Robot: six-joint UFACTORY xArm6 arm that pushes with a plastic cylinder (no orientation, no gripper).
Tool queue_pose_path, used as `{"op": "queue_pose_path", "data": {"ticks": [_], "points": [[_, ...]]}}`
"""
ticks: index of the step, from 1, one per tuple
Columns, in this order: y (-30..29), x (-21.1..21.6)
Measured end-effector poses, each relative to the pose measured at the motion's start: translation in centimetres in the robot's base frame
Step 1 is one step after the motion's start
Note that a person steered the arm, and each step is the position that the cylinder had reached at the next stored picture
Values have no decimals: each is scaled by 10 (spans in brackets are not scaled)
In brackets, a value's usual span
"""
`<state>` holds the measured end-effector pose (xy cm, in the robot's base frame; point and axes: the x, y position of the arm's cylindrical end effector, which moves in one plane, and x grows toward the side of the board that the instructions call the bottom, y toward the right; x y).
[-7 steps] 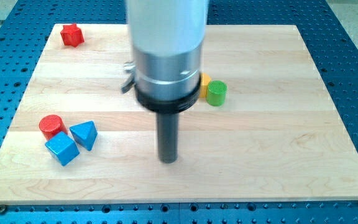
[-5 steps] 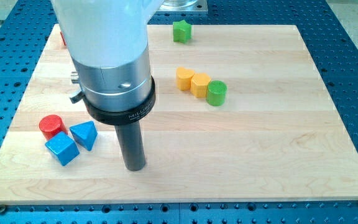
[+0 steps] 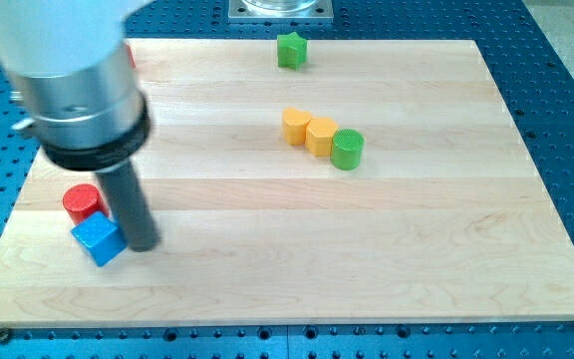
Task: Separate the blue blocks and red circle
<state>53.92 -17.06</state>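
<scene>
Camera view: my tip (image 3: 141, 245), a bare rod with no jaws to open or close, stands touching the blue cube (image 3: 98, 240) at its left, with the red circle (image 3: 82, 202) just up-left. A second blue block is hidden, probably behind the rod. I judge the splitting push is starting; next, drive between them.

Wooden board (image 3: 446, 259) carries: red cylinder (image 3: 82, 202), blue cube (image 3: 98, 240), two orange blocks (image 3: 308, 131), green cylinder (image 3: 347, 149), green star (image 3: 290, 49).

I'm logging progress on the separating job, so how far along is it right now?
Done: nothing looks separated yet; the red circle and the blue cube sit close together at the view's lower left. In hand: my tip is right beside the blue cube, on its right. The other blue block is hidden behind the rod. Left: spreading all three apart.
</scene>
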Motion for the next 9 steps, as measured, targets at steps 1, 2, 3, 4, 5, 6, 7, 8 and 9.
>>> {"op": "queue_pose_path", "data": {"ticks": [1, 2, 3, 4, 5, 6, 7, 8, 9], "points": [[-39, -17], [-37, -27], [-39, -79], [-36, -58], [-27, -35], [-39, -78], [14, -96], [19, -57], [29, -43]]}}
